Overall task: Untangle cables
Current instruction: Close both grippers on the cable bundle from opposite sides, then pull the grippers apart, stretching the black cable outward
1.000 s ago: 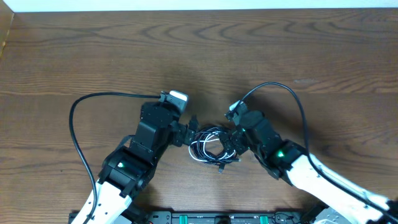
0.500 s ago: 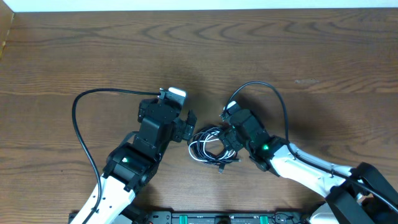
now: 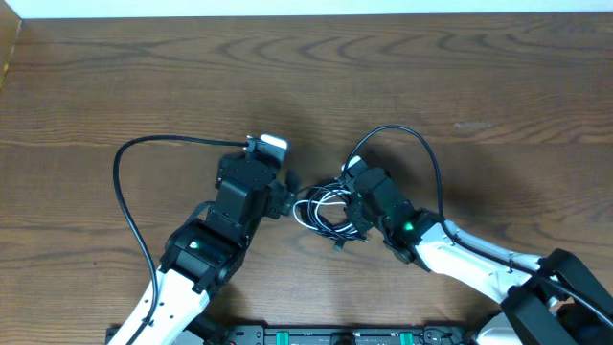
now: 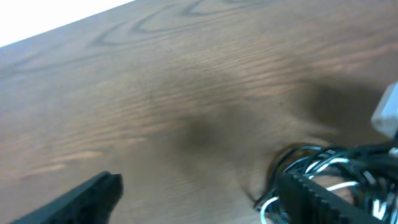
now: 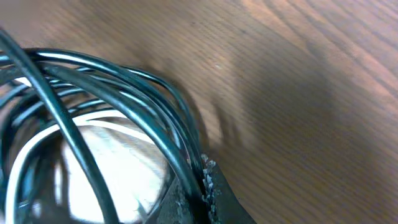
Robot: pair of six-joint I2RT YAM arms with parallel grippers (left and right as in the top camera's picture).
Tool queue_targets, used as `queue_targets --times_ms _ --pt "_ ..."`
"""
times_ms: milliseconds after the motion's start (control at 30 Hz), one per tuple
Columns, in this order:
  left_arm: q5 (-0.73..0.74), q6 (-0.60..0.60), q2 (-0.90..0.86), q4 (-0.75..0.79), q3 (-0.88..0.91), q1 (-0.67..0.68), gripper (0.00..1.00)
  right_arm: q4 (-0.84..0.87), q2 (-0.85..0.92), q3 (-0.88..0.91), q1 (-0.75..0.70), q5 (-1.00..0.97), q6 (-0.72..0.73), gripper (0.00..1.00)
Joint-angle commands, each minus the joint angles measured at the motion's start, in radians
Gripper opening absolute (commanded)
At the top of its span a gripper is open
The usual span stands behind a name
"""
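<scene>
The tangled bundle of thin black and white cables lies on the brown wood-grain table, between the two arms. The left gripper is positioned above the left edge of the bundle. Its jaws stand wide apart and hold nothing, with both fingers well above the loops. The right gripper is positioned at the right edge of the bundle. Its jaws are fully closed on several black strands, which converge at the fingertips.
</scene>
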State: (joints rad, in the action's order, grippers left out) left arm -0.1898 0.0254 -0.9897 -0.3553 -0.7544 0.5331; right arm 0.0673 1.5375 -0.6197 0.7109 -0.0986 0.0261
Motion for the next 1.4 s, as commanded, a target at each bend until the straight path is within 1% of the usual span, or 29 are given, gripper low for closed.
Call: queue_targets --times_ms 0,100,133,200,267,300,367,467,500,567,600,633,667,733,767,833,967,1033,1067,1167,1200,1300,1367 --pt "-0.014 0.012 -0.009 0.000 -0.014 0.000 0.66 -0.005 -0.114 -0.036 0.005 0.069 0.026 0.01" --pt "-0.014 0.012 -0.031 -0.002 -0.013 0.000 0.46 -0.034 -0.257 -0.078 0.005 0.068 0.024 0.01" --pt "-0.014 0.012 -0.040 -0.002 -0.013 0.000 0.41 -0.045 -0.307 -0.095 0.005 0.064 0.024 0.01" --pt "-0.014 0.012 -0.064 -0.001 -0.013 0.000 0.36 -0.063 -0.410 -0.129 0.005 0.046 0.008 0.01" --pt "-0.013 0.012 -0.082 0.003 -0.013 0.000 0.27 -0.071 -0.494 -0.153 0.005 0.011 -0.003 0.01" --pt "-0.013 0.012 -0.090 0.007 -0.013 0.000 0.24 -0.072 -0.530 -0.162 0.005 -0.014 -0.003 0.01" --pt "-0.011 0.011 -0.106 0.022 -0.013 0.000 0.21 -0.076 -0.600 -0.176 0.005 -0.056 -0.003 0.01" --pt "0.035 0.011 -0.121 0.052 -0.013 0.000 0.22 -0.079 -0.678 -0.183 0.005 -0.068 -0.006 0.01" --pt "0.055 0.011 -0.123 0.062 -0.013 0.000 0.26 -0.079 -0.697 -0.183 0.005 -0.068 -0.006 0.01" --pt "0.122 0.011 -0.129 0.095 -0.013 0.000 0.50 -0.083 -0.724 -0.183 0.005 -0.068 -0.005 0.01" --pt "0.167 0.011 -0.133 0.117 -0.013 0.000 0.59 -0.084 -0.734 -0.183 0.005 -0.068 -0.005 0.01" --pt "0.208 0.010 -0.136 0.137 -0.013 0.000 0.65 -0.084 -0.739 -0.183 0.005 -0.068 -0.005 0.01" --pt "0.244 0.006 -0.141 0.158 -0.013 0.000 0.68 -0.083 -0.742 -0.183 0.005 -0.067 -0.005 0.01" --pt "0.309 0.004 -0.154 0.198 -0.013 0.000 0.68 -0.082 -0.742 -0.184 0.005 -0.067 -0.005 0.01" --pt "0.329 0.004 -0.166 0.216 -0.013 0.000 0.66 -0.082 -0.742 -0.184 0.005 -0.067 -0.005 0.01" --pt "0.340 0.004 -0.196 0.254 -0.013 0.001 0.57 -0.082 -0.742 -0.185 0.005 -0.067 -0.004 0.01" --pt "0.340 0.005 -0.268 0.296 -0.013 0.002 0.42 -0.082 -0.742 -0.185 0.005 -0.068 -0.005 0.01" --pt "0.340 0.005 -0.305 0.309 -0.013 0.002 0.37 -0.080 -0.742 -0.186 0.005 -0.097 -0.006 0.01" --pt "0.340 0.005 -0.320 0.312 -0.013 0.001 0.36 -0.077 -0.742 -0.186 0.004 -0.133 -0.013 0.01" --pt "0.340 0.005 -0.359 0.316 -0.013 0.002 0.36 -0.070 -0.742 -0.199 0.004 -0.295 -0.069 0.01" --pt "0.340 0.004 -0.365 0.316 -0.013 0.002 0.38 -0.070 -0.742 -0.207 0.004 -0.352 -0.083 0.01" --pt "0.341 0.004 -0.369 0.316 -0.013 0.002 0.49 -0.070 -0.742 -0.237 0.004 -0.476 -0.130 0.01" --pt "0.380 0.004 -0.367 0.322 -0.014 0.003 0.56 -0.071 -0.742 -0.255 0.004 -0.478 -0.152 0.01"
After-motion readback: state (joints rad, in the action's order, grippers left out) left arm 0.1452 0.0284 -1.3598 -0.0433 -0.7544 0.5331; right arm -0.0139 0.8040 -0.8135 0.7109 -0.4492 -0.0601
